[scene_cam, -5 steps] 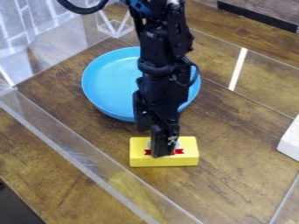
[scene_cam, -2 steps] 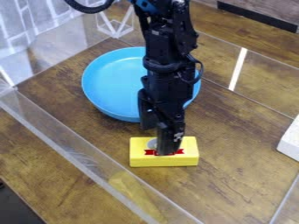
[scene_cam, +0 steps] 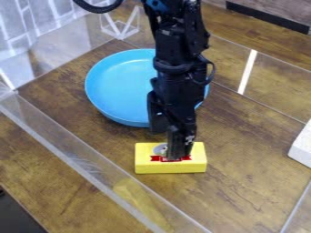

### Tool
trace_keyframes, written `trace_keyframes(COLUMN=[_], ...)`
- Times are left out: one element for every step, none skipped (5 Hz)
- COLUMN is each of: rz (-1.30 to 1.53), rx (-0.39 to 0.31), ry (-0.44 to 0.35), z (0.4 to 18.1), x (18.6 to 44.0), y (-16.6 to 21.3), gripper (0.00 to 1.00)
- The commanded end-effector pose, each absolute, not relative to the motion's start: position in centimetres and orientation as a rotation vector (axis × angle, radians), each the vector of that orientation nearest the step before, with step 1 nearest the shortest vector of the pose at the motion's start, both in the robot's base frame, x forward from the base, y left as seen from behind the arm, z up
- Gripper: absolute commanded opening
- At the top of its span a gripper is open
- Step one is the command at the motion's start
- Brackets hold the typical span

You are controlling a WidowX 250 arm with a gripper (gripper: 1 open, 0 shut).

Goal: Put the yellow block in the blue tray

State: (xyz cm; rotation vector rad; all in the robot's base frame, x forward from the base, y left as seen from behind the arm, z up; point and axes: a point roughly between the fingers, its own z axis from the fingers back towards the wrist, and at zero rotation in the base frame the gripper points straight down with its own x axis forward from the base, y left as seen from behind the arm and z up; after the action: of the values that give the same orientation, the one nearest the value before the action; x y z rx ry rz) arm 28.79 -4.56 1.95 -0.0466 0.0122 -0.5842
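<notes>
You are hovering the claw (scene_cam: pixel 174 141) spread wide | yellow block (scene_cam: pixel 172 166) is lying under and just nearer the camera than the fingertips, long side running left-right in view

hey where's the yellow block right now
In the camera view, the yellow block sits on the table just below the blue tray, with the black gripper over its upper edge.

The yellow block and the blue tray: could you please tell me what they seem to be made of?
The yellow block looks like smooth painted wood or card, judging by its crisp edges and flat, even colour. The blue tray looks like plastic, being uniformly bright with a smooth rim.
</notes>
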Motion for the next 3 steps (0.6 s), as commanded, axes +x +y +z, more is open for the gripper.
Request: trace_keyframes(rz=[-0.56,-0.558,-0.556], rx=[-0.058,-0.061,-0.064], ry=[0.101,0.11,0.121], z=[-0.76,-0.79,-0.83], x=[27.92,27.97,28.04], y=[-4.62,-4.78,-4.95], gripper=[1.0,1.0,1.0])
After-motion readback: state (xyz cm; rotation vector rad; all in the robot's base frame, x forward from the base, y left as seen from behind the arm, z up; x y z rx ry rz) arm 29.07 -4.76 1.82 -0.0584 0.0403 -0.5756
